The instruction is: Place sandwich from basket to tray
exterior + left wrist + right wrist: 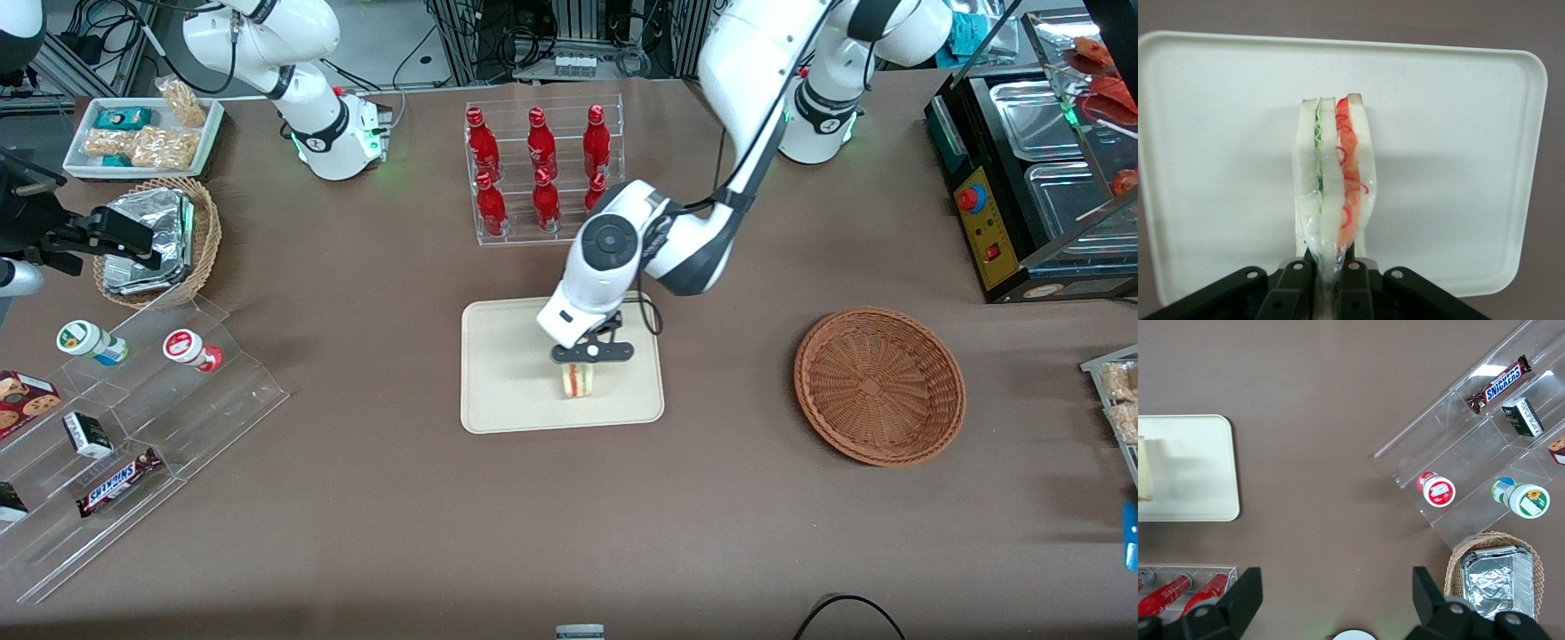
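Observation:
The sandwich (578,380) is a wrapped wedge of pale bread with red-orange and green filling. It stands over the cream-beige tray (498,391), at or just above its surface. My left gripper (587,357) is above the tray and shut on the sandwich's wrapped upper end. In the left wrist view the sandwich (1335,180) hangs between the black fingers (1295,287) over the tray (1458,167). The round reddish-brown basket (878,384) lies toward the working arm's end of the table and holds nothing. An edge of the sandwich (1143,470) shows over the tray (1198,467) in the right wrist view.
A clear rack of red bottles (540,173) stands farther from the front camera than the tray. A tan wicker basket with foil packets (160,240), a white snack tray (142,133) and a clear stepped shelf of snacks (124,427) are toward the parked arm's end. A black food warmer (1040,178) stands toward the working arm's end.

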